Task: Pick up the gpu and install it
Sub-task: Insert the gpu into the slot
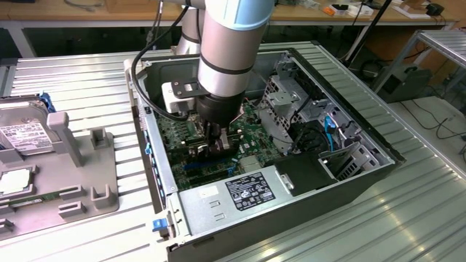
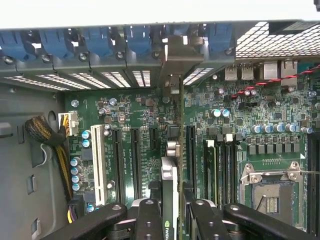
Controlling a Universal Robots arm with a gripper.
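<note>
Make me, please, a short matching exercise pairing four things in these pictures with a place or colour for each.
Things:
1. gpu
2. hard drive
3. long white slot
4. power supply

Descriptions:
A. on the grey tray outside the case
B. held edge-on between the tool fingers
C. at the case's near end, labelled
D. on the motherboard, beside black slots

Pairs: 1-B, 2-A, 3-D, 4-C
</note>
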